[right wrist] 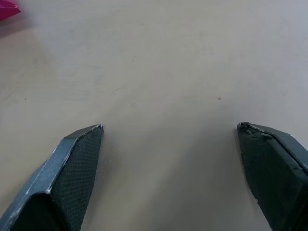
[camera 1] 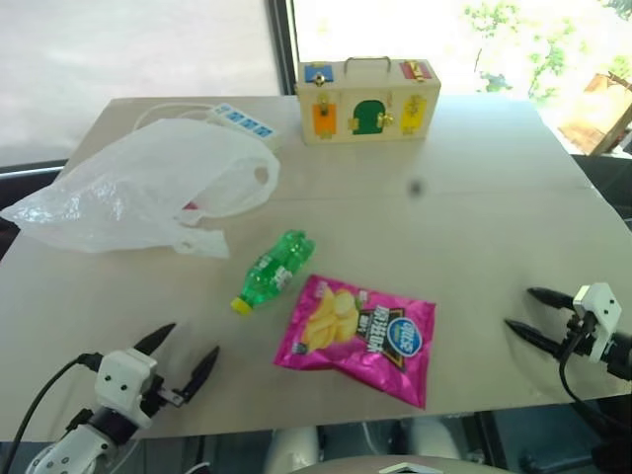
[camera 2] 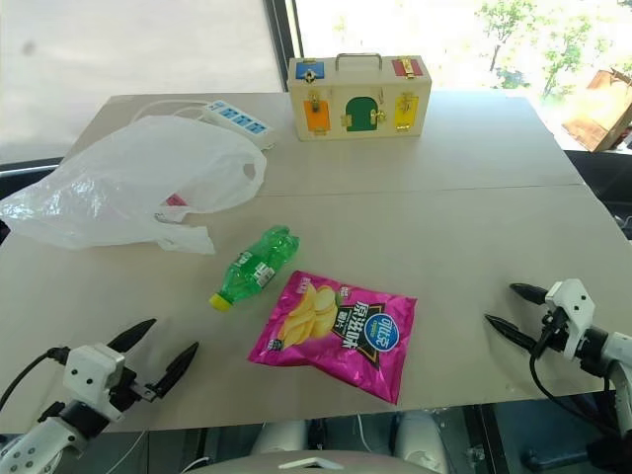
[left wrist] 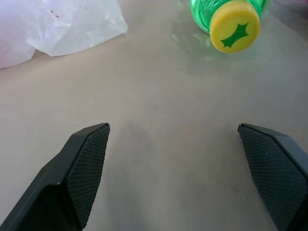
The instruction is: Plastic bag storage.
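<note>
Plastic bag (camera 1: 138, 188) beyond left gripper (camera 1: 193, 357)

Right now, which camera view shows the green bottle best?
The left eye view: the whole green bottle lies on its side on the table, between the plastic bag and the chips packet. The right eye view shows the same. The left wrist view catches just its yellow cap end.

Count on the desk (camera 1: 474, 237): one plastic bag (camera 1: 138, 188), one green bottle (camera 1: 275, 270) just beside the bag, one pink chips packet (camera 1: 357, 338) just beside the bottle, one white power strip (camera 1: 242, 120) at the bag's far edge, one wooden latch box (camera 1: 367, 102) well apart from it. Two hands: the left hand (camera 1: 183, 357) and the right hand (camera 1: 523, 311), both spread wide.
</note>
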You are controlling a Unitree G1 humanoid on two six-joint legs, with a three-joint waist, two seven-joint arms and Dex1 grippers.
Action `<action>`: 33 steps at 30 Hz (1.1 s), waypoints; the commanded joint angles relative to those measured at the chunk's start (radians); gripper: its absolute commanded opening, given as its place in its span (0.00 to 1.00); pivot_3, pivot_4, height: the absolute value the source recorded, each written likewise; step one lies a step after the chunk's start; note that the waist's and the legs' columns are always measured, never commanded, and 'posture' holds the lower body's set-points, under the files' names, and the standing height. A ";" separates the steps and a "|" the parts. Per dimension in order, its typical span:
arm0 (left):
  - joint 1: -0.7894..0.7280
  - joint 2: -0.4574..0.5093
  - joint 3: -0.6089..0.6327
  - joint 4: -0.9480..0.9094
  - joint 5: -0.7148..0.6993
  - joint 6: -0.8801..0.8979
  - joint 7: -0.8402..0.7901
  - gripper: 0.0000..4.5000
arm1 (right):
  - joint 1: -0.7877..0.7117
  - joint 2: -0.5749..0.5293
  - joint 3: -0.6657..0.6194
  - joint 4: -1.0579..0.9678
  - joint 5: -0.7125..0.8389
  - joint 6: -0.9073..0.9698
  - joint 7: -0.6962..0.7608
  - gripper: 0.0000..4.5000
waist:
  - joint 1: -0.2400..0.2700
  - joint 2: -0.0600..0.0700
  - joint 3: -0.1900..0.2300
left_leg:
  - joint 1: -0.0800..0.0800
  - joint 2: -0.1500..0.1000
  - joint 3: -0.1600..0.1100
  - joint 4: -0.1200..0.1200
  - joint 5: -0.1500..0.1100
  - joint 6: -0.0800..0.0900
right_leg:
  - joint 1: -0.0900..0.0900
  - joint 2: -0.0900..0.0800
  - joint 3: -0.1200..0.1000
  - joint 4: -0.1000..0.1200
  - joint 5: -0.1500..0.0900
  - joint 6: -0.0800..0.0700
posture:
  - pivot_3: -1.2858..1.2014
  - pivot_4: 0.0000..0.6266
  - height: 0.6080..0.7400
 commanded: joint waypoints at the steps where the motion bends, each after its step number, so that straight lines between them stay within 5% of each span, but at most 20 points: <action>1: 0.010 -0.002 0.027 0.074 0.024 -0.023 0.001 0.99 | -0.003 -0.005 -0.013 0.032 -0.012 -0.013 0.008 1.00 | 0.000 0.000 0.000 | 0.000 0.000 0.000 0.000 0.000 0.000 | 0.000 0.000 0.000 0.000 0.000 0.000 | 0.52 0.24 1.00; 24: -0.012 -0.034 0.033 0.028 0.017 -0.039 0.026 0.99 | -0.105 0.004 -0.003 0.100 -0.021 -0.041 0.027 1.00 | -0.002 0.003 0.002 | 0.000 0.000 0.001 0.006 0.000 0.000 | 0.003 0.001 -0.001 0.003 0.000 0.000 | 0.52 0.24 1.00; 28: 0.024 -0.033 0.035 -0.117 0.060 0.019 0.087 0.99 | -0.157 0.022 0.005 0.112 -0.006 -0.027 0.047 1.00 | -0.002 0.001 0.004 | -0.001 0.000 0.001 0.007 0.000 0.000 | 0.003 0.002 -0.001 0.003 0.000 0.000 | 0.52 0.24 1.00; 33: 0.105 -0.058 0.069 -0.541 0.045 0.335 0.256 0.99 | -0.229 0.019 0.036 -0.140 0.160 0.250 0.121 1.00 | -0.005 0.000 0.010 | -0.004 0.000 -0.003 0.009 0.000 0.000 | 0.002 0.002 0.000 0.003 0.001 0.001 | 0.52 0.24 1.00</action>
